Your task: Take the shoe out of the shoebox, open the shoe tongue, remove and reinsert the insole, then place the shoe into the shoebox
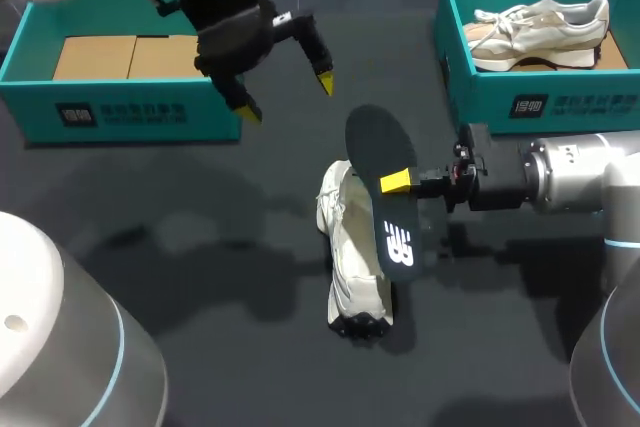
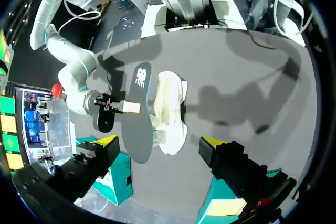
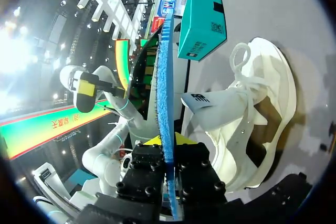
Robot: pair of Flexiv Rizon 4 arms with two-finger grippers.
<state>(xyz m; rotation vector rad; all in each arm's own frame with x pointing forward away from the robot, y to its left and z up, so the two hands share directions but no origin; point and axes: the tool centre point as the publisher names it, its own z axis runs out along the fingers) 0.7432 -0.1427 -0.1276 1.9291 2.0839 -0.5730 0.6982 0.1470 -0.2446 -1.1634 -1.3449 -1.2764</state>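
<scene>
A white shoe rests on the dark table near the middle, its tongue pulled open. My right gripper comes in from the right and is shut on a dark insole, held on edge just above the shoe and beside its right flank. The right wrist view shows the insole's blue edge clamped between the two fingers, with the gripper at its base. My left gripper hangs open and empty, farther back and left of the shoe. From the left wrist view, the shoe and insole lie ahead of that gripper.
A teal shoebox with cardboard inserts stands at the back left, under the left arm. A second teal shoebox at the back right holds a beige shoe. Bare table lies in front of the white shoe.
</scene>
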